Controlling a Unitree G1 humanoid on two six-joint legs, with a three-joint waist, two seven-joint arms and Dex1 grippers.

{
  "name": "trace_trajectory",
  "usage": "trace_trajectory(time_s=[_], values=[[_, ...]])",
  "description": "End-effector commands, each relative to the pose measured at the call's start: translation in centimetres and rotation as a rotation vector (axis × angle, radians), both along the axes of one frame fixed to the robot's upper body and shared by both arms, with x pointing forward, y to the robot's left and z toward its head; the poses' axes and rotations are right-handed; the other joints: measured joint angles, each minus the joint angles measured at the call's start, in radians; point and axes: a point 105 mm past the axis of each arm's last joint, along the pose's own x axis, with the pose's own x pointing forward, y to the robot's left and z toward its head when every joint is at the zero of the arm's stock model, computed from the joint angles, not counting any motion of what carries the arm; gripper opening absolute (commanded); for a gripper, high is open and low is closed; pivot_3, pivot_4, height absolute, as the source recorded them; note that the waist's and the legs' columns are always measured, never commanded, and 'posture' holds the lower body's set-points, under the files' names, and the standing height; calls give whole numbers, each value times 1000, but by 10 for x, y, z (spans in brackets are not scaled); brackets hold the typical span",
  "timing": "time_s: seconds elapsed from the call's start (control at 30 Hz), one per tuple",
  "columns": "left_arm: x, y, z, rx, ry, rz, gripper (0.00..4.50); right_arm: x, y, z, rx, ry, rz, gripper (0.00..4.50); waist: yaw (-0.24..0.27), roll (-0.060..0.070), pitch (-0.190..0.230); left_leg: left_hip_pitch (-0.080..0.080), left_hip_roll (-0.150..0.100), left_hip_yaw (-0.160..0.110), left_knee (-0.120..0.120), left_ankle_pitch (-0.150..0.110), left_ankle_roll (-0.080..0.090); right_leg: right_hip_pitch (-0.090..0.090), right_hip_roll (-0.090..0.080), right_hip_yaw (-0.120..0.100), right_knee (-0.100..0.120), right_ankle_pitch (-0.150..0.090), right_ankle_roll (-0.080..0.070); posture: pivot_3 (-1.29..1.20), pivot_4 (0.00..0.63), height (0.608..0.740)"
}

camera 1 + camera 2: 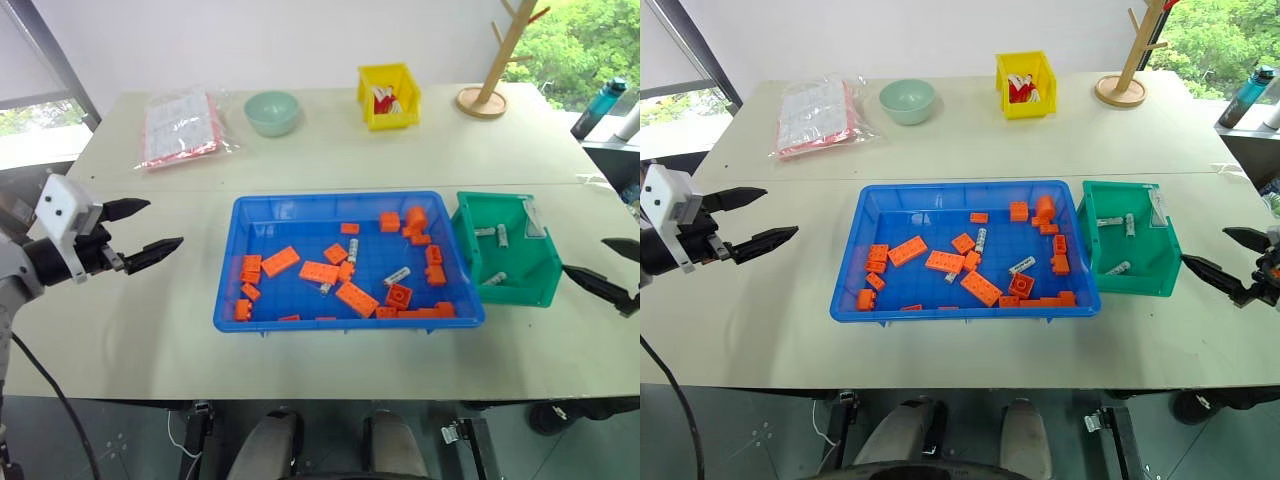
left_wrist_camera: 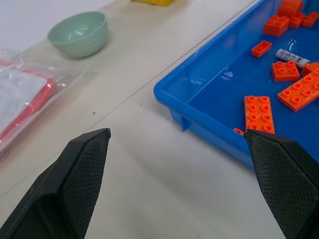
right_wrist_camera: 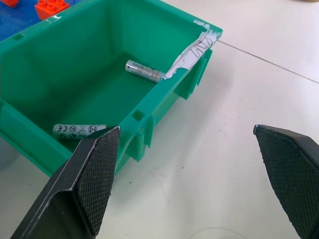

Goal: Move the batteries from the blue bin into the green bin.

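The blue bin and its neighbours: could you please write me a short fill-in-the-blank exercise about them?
1. The green bin sits on the blue bin's ____ side.
2. The bricks in the blue bin are ____ in colour.
3. The batteries already in the green bin number ____.
4. Both the left gripper and the right gripper are ____.

Missing words: right; orange; three; open

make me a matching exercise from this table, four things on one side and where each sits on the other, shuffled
Things:
1. yellow bin
2. green bin
3. pale green bowl
4. left hand

Places:
A. against the blue bin's right end, batteries inside
B. over bare table, left of the blue bin, fingers open
C. far side of the table, beside the wooden stand
D. far side of the table, beside the plastic bag

Pairs: 1-C, 2-A, 3-D, 4-B
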Motion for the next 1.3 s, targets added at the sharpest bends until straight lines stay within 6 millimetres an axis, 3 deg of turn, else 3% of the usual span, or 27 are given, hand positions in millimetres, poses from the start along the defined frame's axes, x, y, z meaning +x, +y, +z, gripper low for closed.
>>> trace_trajectory(time_s=[0.03,0.33,0.43,0.5,0.63,0.8,0.97,1.13,1.3], values=[[-1,-5,8,3,-43,-17,4500,4,-3,18,-35,-53,0,4401,-1,0,0,0,0,0,0,0,0,0,0,0,0,0,0,0,150,719],[-5,-16,2,-25,9,-66,4500,5,-1,26,-24,-42,22,4401,-1,0,0,0,0,0,-1,0,0,0,0,0,0,0,0,0,150,719],[-5,-20,3,-26,3,-79,4500,9,8,32,-38,-48,53,4401,-1,0,0,0,0,0,-1,0,0,0,0,0,0,0,0,0,150,719],[-8,-27,3,-22,17,-124,4500,14,25,43,-39,-67,112,4401,-2,0,0,0,0,0,-1,0,0,0,0,0,0,0,0,0,150,719],[-16,-43,2,-4,59,-223,4500,24,73,64,-46,-73,267,4401,-6,1,0,0,1,1,-1,0,0,-1,0,0,0,0,0,0,150,719],[-23,-58,6,26,83,-338,4500,41,130,75,-66,-20,373,4401,-4,0,0,0,2,0,-1,0,0,-1,1,0,0,0,0,0,150,719],[-26,-70,13,54,94,-437,4500,54,206,77,-106,3,569,4401,-4,0,1,-1,2,0,-1,0,0,-1,1,0,-1,0,0,0,150,719],[-30,-80,4,114,129,-530,4500,67,276,57,-107,70,683,4401,-7,0,1,-1,1,0,-2,0,0,-3,0,0,0,0,0,0,150,719],[-31,-85,-2,159,153,-594,4500,73,326,26,-128,177,722,4401,-6,-1,1,-2,1,-2,-1,0,-1,-4,0,-1,2,0,0,0,150,719]])
